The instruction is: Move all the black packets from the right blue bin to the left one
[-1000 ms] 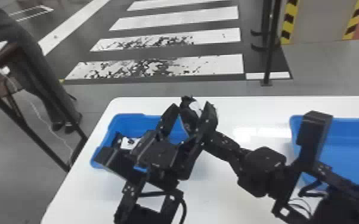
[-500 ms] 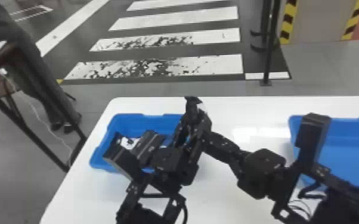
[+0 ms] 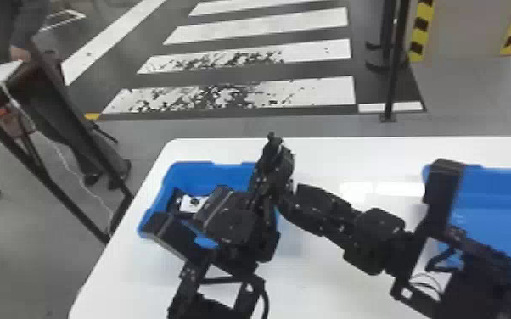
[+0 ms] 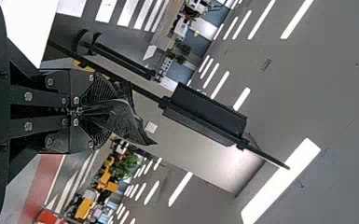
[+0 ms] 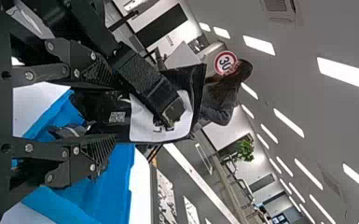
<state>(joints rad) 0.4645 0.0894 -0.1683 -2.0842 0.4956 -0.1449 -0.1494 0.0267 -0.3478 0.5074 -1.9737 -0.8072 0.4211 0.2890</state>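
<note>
One crumpled black packet is clamped in my left gripper; my right gripper has its fingers apart. The film looks light, limp, slippery; I'd pinch mid-body.

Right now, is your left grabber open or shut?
Shut: the left wrist view shows the left gripper with its fingers closed on a crumpled black packet, which pokes out past them.

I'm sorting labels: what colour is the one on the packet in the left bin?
The label is white with a dark mark, clearest in the head view.
</note>
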